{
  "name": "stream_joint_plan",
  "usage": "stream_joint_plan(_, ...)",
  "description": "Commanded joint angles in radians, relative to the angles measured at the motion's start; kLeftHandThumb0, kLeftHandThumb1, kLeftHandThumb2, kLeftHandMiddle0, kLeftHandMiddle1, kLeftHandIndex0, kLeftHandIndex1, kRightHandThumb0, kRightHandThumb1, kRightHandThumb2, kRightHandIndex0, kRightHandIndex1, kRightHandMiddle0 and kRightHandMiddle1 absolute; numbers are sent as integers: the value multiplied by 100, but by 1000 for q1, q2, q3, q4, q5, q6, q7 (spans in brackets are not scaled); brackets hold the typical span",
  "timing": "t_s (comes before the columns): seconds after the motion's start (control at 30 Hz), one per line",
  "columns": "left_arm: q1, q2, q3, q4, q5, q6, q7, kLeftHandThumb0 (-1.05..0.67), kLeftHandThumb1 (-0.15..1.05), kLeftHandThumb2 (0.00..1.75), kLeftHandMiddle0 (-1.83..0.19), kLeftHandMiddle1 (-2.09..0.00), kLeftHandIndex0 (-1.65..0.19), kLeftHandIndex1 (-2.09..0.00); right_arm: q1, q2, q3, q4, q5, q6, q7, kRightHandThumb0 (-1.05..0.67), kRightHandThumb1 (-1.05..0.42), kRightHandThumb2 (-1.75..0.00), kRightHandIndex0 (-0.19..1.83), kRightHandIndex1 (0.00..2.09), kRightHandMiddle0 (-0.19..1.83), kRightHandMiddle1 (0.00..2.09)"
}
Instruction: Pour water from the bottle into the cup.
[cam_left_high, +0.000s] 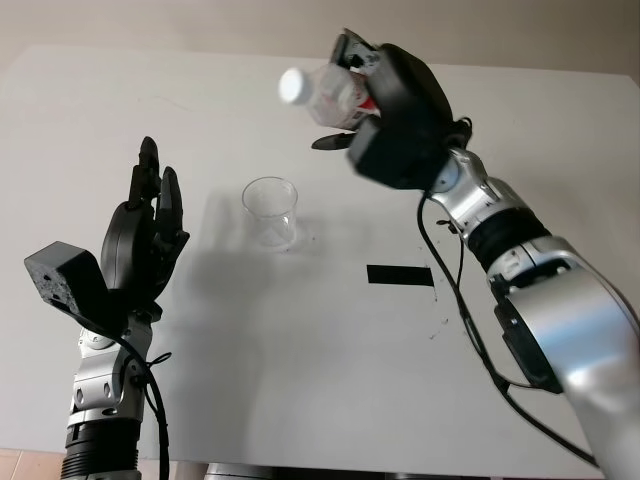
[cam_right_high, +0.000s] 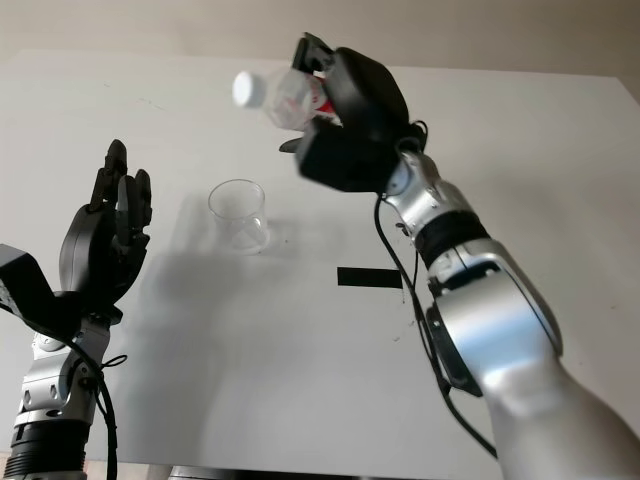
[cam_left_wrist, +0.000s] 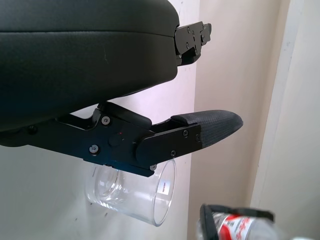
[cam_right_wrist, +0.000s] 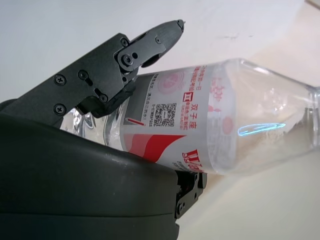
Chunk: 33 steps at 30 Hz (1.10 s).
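Overhead, the right hand (cam_left_high: 395, 115) grips the tilted bottle (cam_left_high: 325, 92) above the cup (cam_left_high: 271, 211); the left hand (cam_left_high: 145, 235) hovers open beside it.

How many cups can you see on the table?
1. The clear cup stands upright on the white table, between the open left hand and the right hand holding the bottle above it.

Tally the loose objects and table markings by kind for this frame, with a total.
Bottles: 1, the bottle in the right hand
Cups: 1, the cup standing on the table
Black tape strips: 1, the tape strip
Total: 3
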Motion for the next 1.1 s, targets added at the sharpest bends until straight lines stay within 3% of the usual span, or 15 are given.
stream_joint_plan(0.0,-10,14,9,2,-3,-7,-7,-68,105,64,19,0,19,0,51,-2,-62,-87,69,52,61,-23,-105,-16,108,209,100,209)
stream_joint_plan(0.07,-13,20,10,9,-4,-11,-17,-68,105,65,19,0,19,0,111,7,-127,-184,174,149,157,-21,-105,-19,108,209,102,209)
stream_joint_plan(0.23,-22,20,9,21,-16,-8,-35,-67,105,65,19,0,19,0,289,19,-252,-544,429,532,343,-16,-105,-27,120,209,107,209)
stream_joint_plan(0.4,-27,20,3,19,-10,1,-28,-68,105,65,19,0,19,0,456,7,-293,-846,537,788,386,-18,-105,-25,118,209,91,209)
stream_joint_plan(0.5,-30,20,1,22,-5,-3,-28,-68,105,66,19,0,19,0,533,-4,-293,-958,533,823,399,-21,-105,-23,106,209,79,209)
stream_joint_plan(0.6,-31,20,2,27,-8,-7,-33,-67,105,67,19,0,19,0,584,-12,-293,-1020,523,835,408,-23,-105,-25,107,209,74,209)
stream_joint_plan(1.07,-26,25,7,27,-10,-8,-38,-68,105,65,19,0,19,0,672,-16,-271,-1095,469,846,426,-27,-105,-26,105,209,64,209)
